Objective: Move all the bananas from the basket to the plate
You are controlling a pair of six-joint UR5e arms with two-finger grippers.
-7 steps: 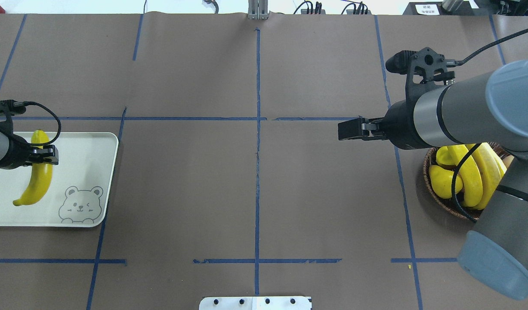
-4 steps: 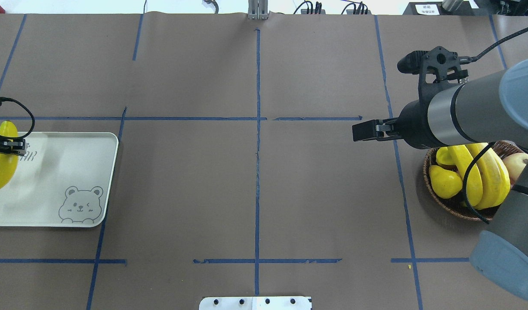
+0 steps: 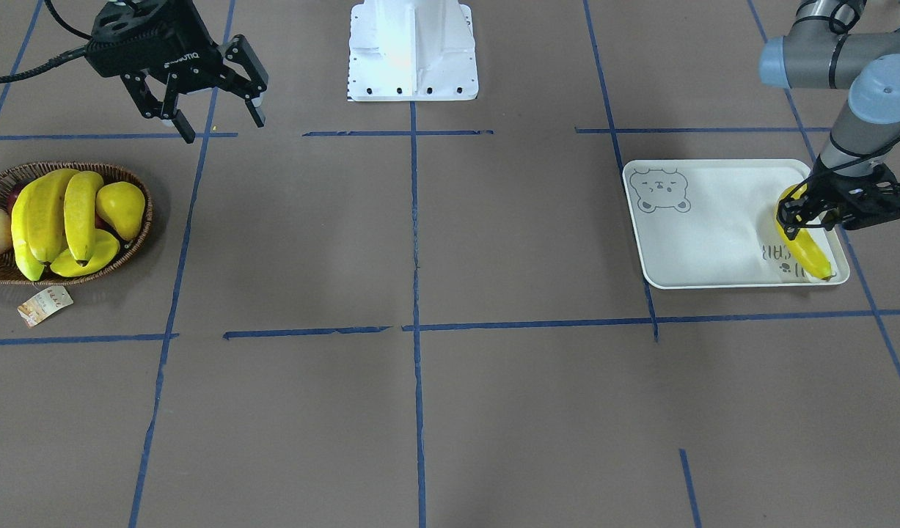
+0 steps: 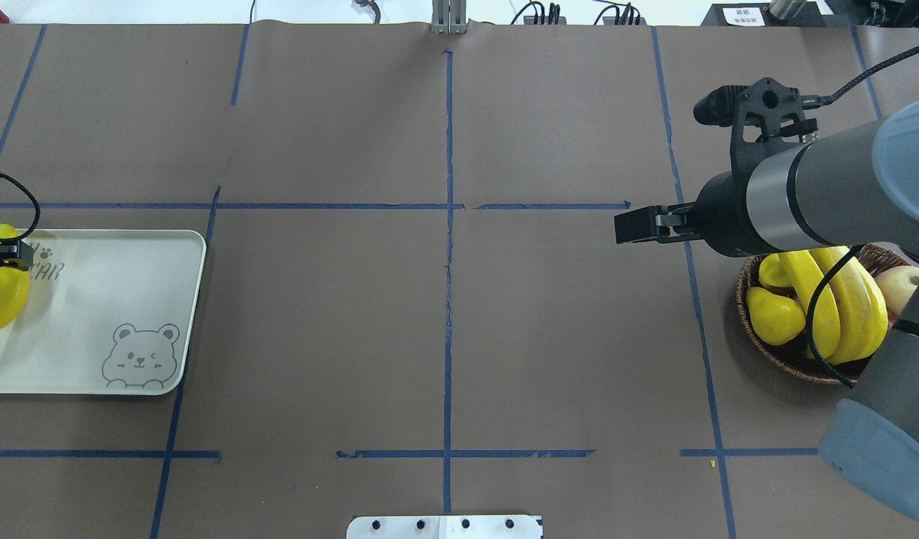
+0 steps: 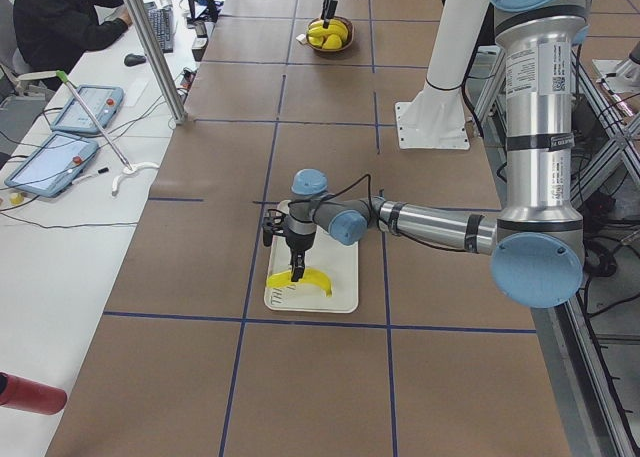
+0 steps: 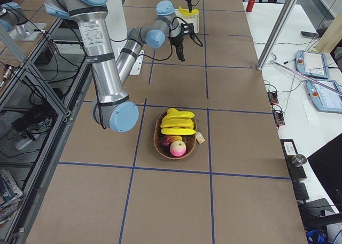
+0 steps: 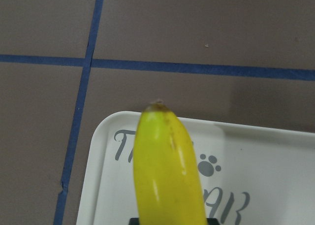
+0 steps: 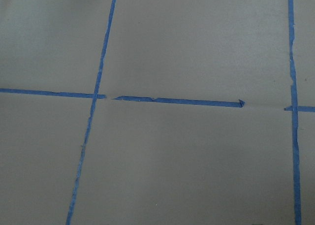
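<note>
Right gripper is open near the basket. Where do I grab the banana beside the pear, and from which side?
Grip the banana beside the pear at mid-length, coming straight down with the right gripper, fingers across its narrow width. It lies on top of the basket pile, long back exposed; the pear and a neighbouring banana crowd its flanks, so probably pinch high.

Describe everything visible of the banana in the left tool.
The banana is glossy yellow, long and curved, with a small dark tip. The left tool is opening around it near one end, with it tilted over the lettered end of the plate, away from the bear drawing. Whether its lower end touches the plate cannot be told.
</note>
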